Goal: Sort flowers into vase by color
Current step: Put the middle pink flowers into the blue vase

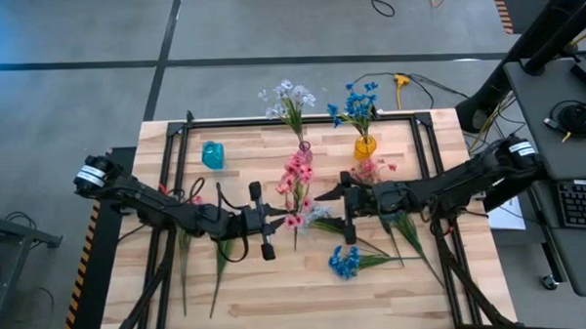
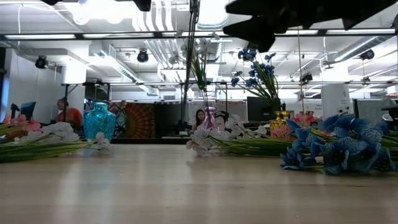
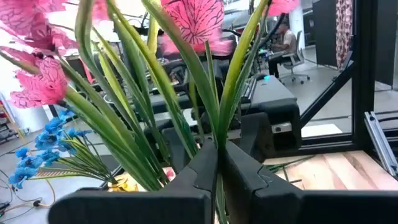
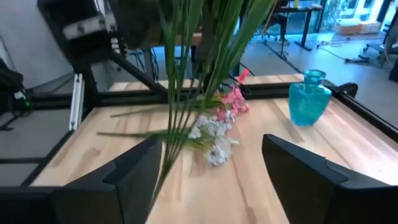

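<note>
Pink flower [image 3: 193,25] stems pinched in left claw [image 3: 217,168] — hidden overhead, right claw [image 4: 211,168] wide

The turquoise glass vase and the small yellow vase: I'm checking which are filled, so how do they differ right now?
The turquoise glass vase stands empty toward the table's left side, while the small yellow vase near the far edge holds the blue flower spray. The turquoise one looks squarer and more angular; the yellow one looks rounder. Both stand upright on the wooden table, and no pincer touches either.
</note>
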